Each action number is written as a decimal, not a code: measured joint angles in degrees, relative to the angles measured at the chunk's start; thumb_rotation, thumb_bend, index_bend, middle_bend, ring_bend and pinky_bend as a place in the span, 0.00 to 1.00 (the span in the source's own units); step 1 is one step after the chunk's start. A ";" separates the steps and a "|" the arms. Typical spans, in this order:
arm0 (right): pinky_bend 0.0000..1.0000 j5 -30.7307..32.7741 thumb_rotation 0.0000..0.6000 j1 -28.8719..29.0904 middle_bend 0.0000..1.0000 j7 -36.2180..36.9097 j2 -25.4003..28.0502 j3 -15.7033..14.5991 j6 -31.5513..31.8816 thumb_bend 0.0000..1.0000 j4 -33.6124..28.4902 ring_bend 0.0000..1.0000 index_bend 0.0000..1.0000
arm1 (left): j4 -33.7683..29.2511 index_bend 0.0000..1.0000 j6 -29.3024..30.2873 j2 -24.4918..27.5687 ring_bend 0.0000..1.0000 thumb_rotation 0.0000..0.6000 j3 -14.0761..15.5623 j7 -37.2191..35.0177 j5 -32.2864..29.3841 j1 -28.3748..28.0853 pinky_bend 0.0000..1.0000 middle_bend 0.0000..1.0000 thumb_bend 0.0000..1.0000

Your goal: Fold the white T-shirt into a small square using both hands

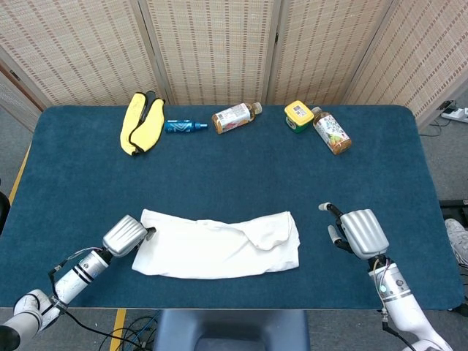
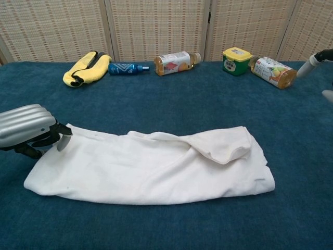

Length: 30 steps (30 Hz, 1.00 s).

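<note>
At left hand fingers, T-shirt left edge touching

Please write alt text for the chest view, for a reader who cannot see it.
A white T-shirt, folded into a long band, lies on a dark blue table. The robot's silver left hand sits at its left end; only two fingertips of the right hand show at the right edge.

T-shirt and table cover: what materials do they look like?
T-shirt: soft matte white fabric, likely cotton knit; it creases and folds limply. Table cover: dark blue cloth with a short fuzzy nap, felt or low-pile carpet by its look; no sheen.
</note>
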 measured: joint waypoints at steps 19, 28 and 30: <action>1.00 -1.29 1.00 -0.43 0.91 2.41 0.31 0.11 0.54 0.51 0.47 0.97 0.26 | -4.00 0.71 2.05 1.56 0.86 1.00 -1.24 -0.10 -2.53 3.40 0.94 0.94 0.51; 1.00 -2.09 1.00 -0.21 0.91 3.12 0.06 0.23 0.47 0.51 0.64 0.97 0.26 | -8.09 0.71 1.43 4.89 0.86 1.00 -2.94 0.95 -5.56 5.46 0.94 0.94 0.51; 1.00 -2.15 1.00 -0.24 0.91 3.23 0.07 0.24 0.54 0.51 0.66 0.97 0.26 | -8.45 0.71 1.14 5.40 0.86 1.00 -3.13 1.09 -6.07 5.91 0.94 0.94 0.51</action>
